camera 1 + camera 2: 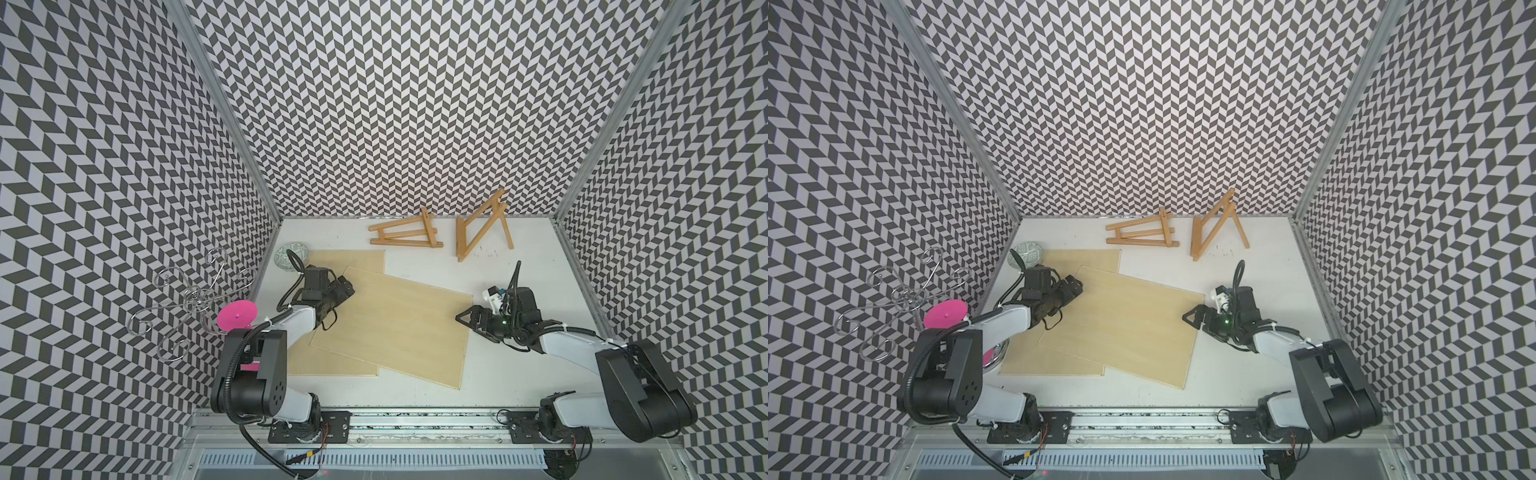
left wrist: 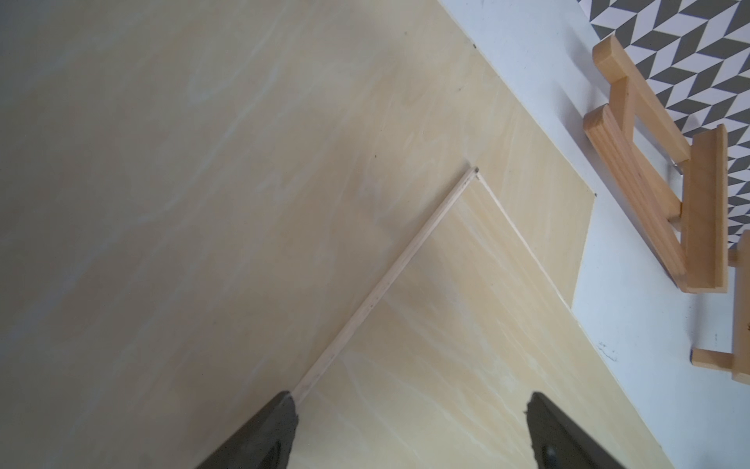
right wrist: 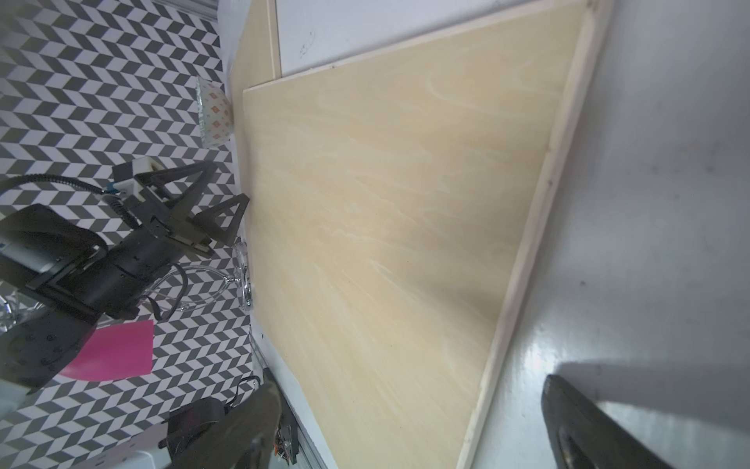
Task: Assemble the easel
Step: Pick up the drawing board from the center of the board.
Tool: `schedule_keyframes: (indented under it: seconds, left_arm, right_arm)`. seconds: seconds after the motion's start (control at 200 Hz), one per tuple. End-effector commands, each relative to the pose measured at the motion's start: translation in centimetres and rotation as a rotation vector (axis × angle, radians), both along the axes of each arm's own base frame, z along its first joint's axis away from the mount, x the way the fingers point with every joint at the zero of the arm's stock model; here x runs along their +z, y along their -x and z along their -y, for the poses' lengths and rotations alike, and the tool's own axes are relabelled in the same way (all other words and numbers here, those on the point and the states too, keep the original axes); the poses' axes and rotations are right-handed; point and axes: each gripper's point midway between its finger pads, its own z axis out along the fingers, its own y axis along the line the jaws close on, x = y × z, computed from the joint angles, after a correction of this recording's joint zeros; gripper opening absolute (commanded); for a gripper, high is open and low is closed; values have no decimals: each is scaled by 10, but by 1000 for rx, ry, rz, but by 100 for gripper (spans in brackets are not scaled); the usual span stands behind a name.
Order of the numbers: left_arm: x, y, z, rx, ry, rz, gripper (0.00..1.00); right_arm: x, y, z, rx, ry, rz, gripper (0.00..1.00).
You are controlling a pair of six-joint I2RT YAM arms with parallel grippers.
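Two wooden easels are at the back of the table: one easel [image 1: 405,235] lies folded flat, the other easel [image 1: 482,226] is spread open near the wall. Two plywood boards overlap in the middle, the upper board [image 1: 395,328] partly on the lower board [image 1: 345,262]. My left gripper [image 1: 347,286] is open over the upper board's left corner [image 2: 446,325], with nothing between its fingers. My right gripper [image 1: 465,318] is open at that board's right edge [image 3: 523,260], one finger over the board and one over the table, holding nothing.
A patterned bowl [image 1: 292,257] sits at the back left by the wall. A wire hook stand [image 1: 195,297] with a pink disc [image 1: 237,316] stands left of my left arm. Patterned walls enclose three sides.
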Motion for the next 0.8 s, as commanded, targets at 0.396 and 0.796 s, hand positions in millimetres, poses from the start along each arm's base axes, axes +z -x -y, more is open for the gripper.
schedule_keyframes:
  seconds: [0.396, 0.796]
  left_arm:
    - [-68, 51, 2, -7, 50, -208, 87]
    - [-60, 62, 34, -114, 152, -200, 86]
  right_arm:
    - [40, 23, -34, 174, -331, 63, 99]
    - [120, 26, -36, 205, -456, 248, 99]
